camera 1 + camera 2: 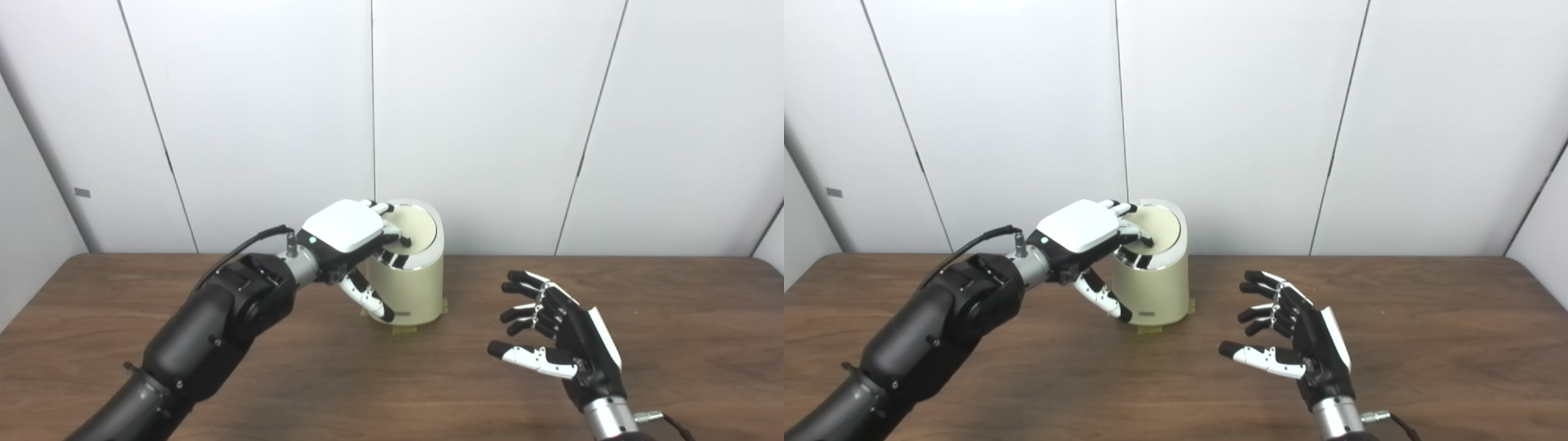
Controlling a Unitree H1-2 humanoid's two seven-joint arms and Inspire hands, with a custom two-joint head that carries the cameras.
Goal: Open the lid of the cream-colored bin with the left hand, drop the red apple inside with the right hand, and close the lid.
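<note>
While the left hand (346,236) is pressed on the lid (415,228) of the bin (409,288) at frame centre, fingers curled on the rim, no apple is seen. The right hand (554,334) is held open, empty, lower right. If pushed sideways, the bin would be held by the tape at its base.

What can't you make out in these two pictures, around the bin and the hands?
- Apple: in neither view, perhaps inside the bin.
- Lid: its near-left part is covered by the left hand in both views, so the fingers' contact is unclear.
- Right hand: open, wrist cut by the bottom edge.
</note>
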